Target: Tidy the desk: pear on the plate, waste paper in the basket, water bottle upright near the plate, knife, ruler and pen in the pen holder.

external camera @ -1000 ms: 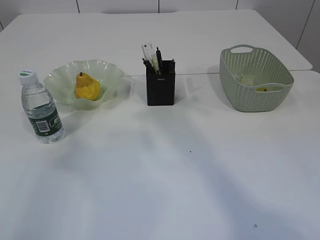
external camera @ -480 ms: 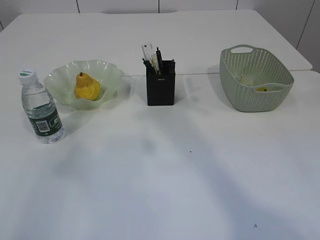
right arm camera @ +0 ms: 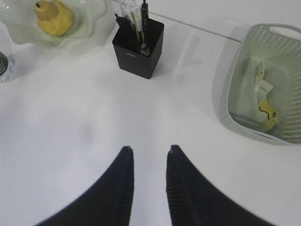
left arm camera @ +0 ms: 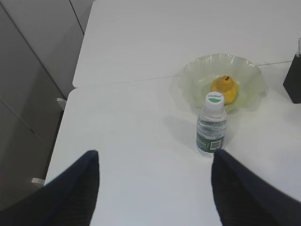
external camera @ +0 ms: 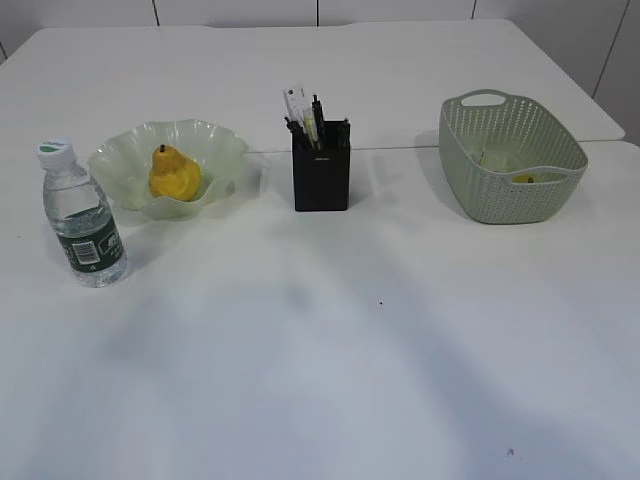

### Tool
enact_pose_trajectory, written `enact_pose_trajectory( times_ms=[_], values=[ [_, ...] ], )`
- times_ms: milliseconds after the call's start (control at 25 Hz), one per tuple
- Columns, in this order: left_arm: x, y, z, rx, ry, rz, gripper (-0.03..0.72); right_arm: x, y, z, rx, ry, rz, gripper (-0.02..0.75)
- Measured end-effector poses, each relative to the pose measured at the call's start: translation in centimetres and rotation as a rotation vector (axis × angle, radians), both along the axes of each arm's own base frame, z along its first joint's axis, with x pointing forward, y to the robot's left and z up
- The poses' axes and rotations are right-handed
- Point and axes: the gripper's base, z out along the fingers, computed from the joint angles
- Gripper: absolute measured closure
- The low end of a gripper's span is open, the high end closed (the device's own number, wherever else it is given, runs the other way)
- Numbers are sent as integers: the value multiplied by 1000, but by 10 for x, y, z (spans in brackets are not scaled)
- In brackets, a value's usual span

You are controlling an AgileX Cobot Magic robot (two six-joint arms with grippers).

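Pear (external camera: pixel 174 175) is sitting in the wavy green plate (external camera: pixel 221 150), and the water bottle (external camera: pixel 83 218) is standing upright just beside it. Pens and a ruler are poking up out of the black pen holder (external camera: pixel 321 180), while crumpled waste paper (right arm camera: pixel 260 101) is lying inside the basket (external camera: pixel 500 205). Left gripper (left arm camera: pixel 154 160) is hanging wide open, holding nothing; right gripper (right arm camera: pixel 149 155) is hovering with jaws nearly closed, a narrow gap showing, also empty.
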Motion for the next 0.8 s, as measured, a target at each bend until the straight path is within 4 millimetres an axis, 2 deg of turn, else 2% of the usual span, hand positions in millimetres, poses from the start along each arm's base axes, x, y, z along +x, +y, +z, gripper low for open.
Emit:
enact_pose_trajectory(
  times_ms=[360,800],
  values=[
    [-21,1,6,-1,-64,2,162,-2,0,2,6,-7,8,525],
    [-21,2,6,1,-64,10,162,-3,2,4,29,-18,34,525]
  ],
)
